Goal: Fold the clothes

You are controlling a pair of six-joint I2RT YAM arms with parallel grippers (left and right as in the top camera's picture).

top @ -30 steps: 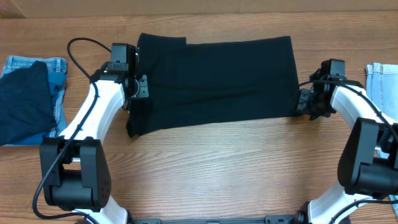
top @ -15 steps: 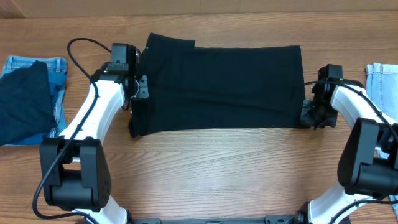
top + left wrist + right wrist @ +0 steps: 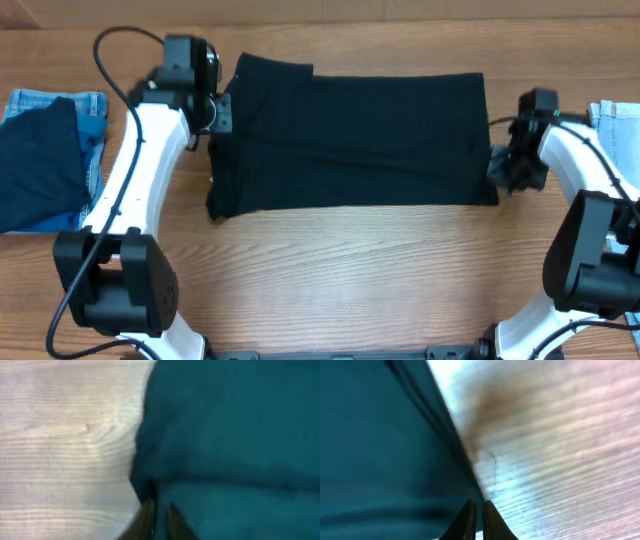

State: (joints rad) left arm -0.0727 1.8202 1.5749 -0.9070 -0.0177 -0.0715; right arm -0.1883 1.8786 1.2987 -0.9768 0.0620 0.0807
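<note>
left end effector point(image 3: 218, 108): has pulled back toward the far edge of the desk point(image 3: 350, 270) in the last half second. it now sits by the upper left side of the black garment point(image 3: 350, 140) rather than at mid-edge. in the left wrist view its fingers point(image 3: 145, 522) are drawn almost together, with the cloth edge right at the tips. the view is blurred, so i cannot tell whether any fabric is pinched.

right end effector point(image 3: 500, 168): at the garment's right edge, near the lower corner, and shifted slightly outward. in the right wrist view its fingers point(image 3: 465, 520) are nearly closed, with a sliver of wood showing between them. the hem runs down to the tips. whether it has hold of the hem is not clear.

garment: lies flat across the middle of the desk, long axis left to right. a second ago it slid to the right and drew out. over the last half second its outline has not changed, even as the left arm moved.

reading: the spread-and-straighten pull looks finished, and the left arm seems to be repositioning. no fold is made yet, so the task is still at an early stage.

surroundings: a stack of denim and dark cloth point(image 3: 45, 160) at the far left, more denim point(image 3: 610, 130) at the far right, both well apart from the work.
</note>
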